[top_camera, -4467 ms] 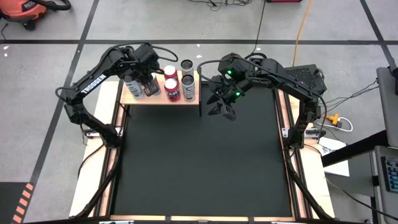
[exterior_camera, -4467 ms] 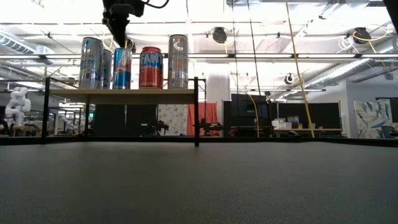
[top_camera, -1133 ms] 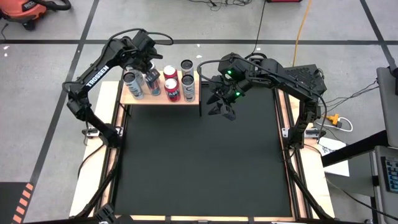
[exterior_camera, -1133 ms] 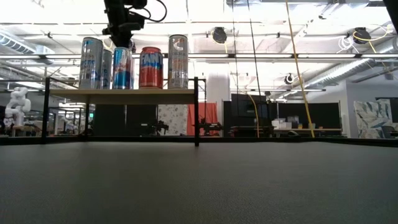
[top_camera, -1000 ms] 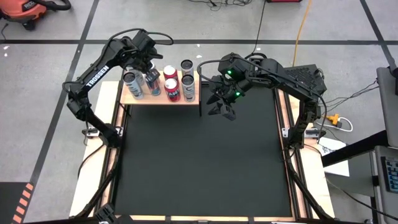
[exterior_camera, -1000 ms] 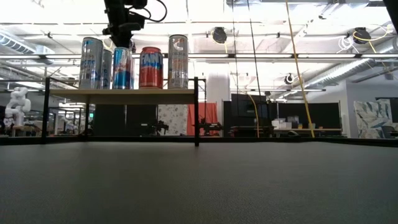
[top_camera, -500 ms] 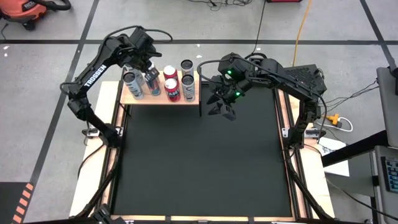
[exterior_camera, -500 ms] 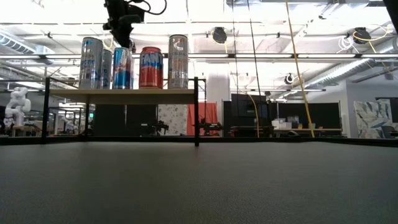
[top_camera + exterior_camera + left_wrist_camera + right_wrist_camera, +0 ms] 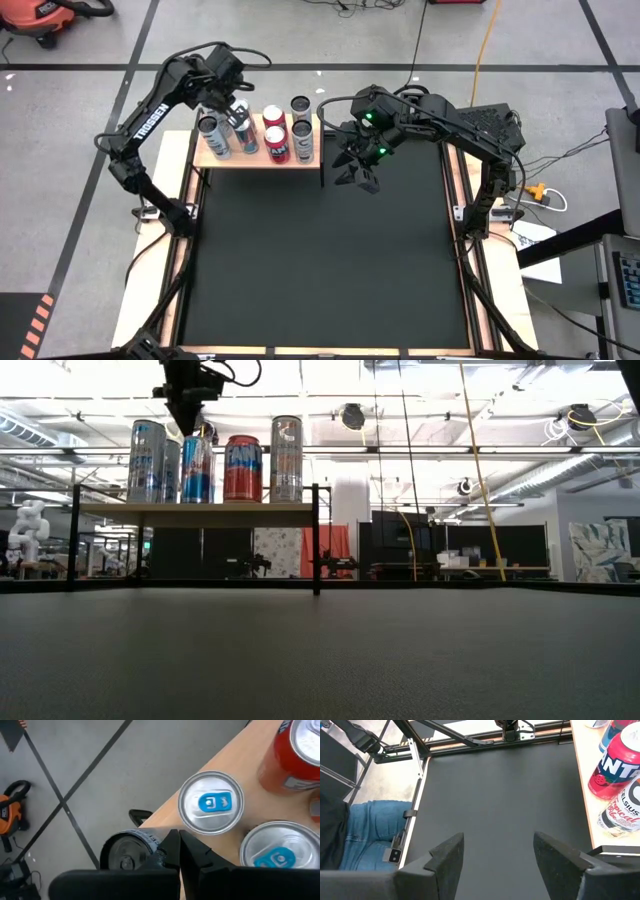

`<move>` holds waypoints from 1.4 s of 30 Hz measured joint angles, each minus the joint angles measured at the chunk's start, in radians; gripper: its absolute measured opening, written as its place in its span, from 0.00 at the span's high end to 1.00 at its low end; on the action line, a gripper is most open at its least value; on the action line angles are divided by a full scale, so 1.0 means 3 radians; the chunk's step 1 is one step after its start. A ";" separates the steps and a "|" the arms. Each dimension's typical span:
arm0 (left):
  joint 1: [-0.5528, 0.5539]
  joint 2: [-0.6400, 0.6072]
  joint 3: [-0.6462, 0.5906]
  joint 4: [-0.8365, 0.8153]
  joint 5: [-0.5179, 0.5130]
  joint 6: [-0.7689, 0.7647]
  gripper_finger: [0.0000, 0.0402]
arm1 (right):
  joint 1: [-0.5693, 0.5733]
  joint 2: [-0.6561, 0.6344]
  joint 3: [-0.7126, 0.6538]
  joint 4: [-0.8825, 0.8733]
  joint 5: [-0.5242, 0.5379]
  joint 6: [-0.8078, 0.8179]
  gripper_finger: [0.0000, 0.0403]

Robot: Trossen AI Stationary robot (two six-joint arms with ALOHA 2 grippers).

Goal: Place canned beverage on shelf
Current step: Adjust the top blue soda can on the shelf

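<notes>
Above shelf (image 9: 255, 158) cans (image 9: 277, 146), left gripper (image 9: 187, 420) clenched (empty), right gripper (image 9: 357, 180) spread, base hidden.

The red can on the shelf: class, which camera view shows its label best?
The low view: the red can stands side-on there, its whole label facing the camera. The high view gives mostly its top. The right wrist view shows its side at an angle, cut off by the frame; the left wrist view catches only part.

Closed left gripper (image 9: 179, 842) above shelf (image 9: 240, 750) cans (image 9: 211, 804) (one red, apparently).
</notes>
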 joint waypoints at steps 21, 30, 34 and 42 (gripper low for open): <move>0.0046 0.0245 0.0004 -0.0163 0.0013 -0.0173 1.00 | -0.0001 0.0000 -0.0001 -0.0003 0.0000 0.0009 0.46; 0.0046 0.0245 0.0004 -0.0146 0.0074 -0.0170 1.00 | 0.0000 0.0000 0.0001 -0.0003 0.0000 0.0004 0.46; 0.0046 0.0245 0.0004 -0.0141 0.0129 -0.0146 1.00 | -0.0001 0.0000 0.0000 -0.0003 0.0000 0.0003 0.46; 0.0045 0.0245 0.0005 -0.0128 0.0155 -0.0142 1.00 | -0.0001 0.0000 0.0000 -0.0003 0.0000 0.0003 0.46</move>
